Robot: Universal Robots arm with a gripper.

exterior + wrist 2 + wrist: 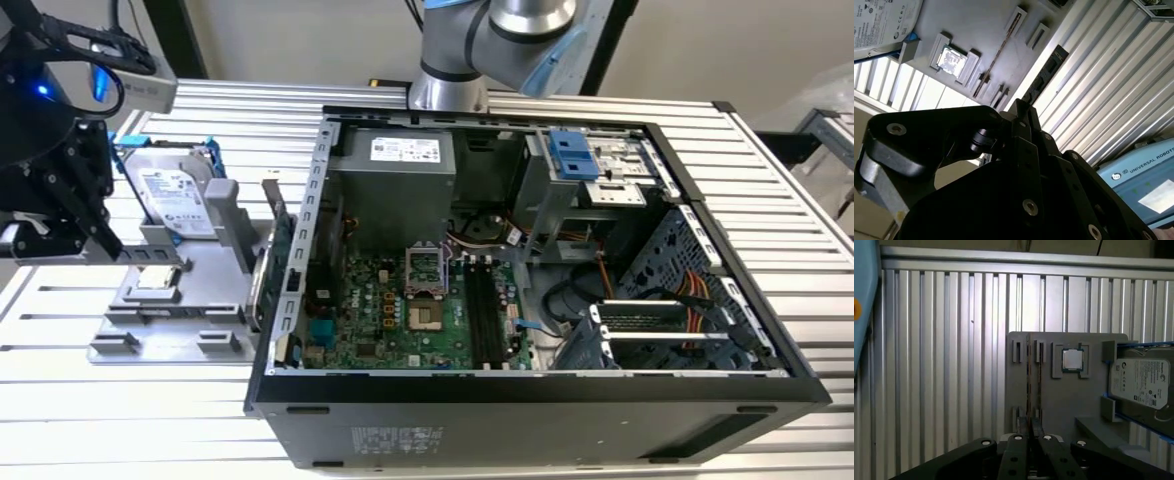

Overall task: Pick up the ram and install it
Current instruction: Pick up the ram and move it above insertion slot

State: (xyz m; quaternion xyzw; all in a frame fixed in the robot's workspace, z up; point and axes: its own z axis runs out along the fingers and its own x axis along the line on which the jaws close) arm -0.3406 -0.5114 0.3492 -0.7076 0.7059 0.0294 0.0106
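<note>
After the pick-up step, the black gripper (1030,437), clenched on a ram stick, hangs over another thin, long ram stick (1029,380) standing edgewise in the grey slotted holder (1069,405); the ram to install is already in the shut jaws.

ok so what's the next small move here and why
Probably lift and carry the held ram toward the computer's memory slots. It is already clear of the gray fixture, and in the first wrist view the gripper is closed on it.
</note>
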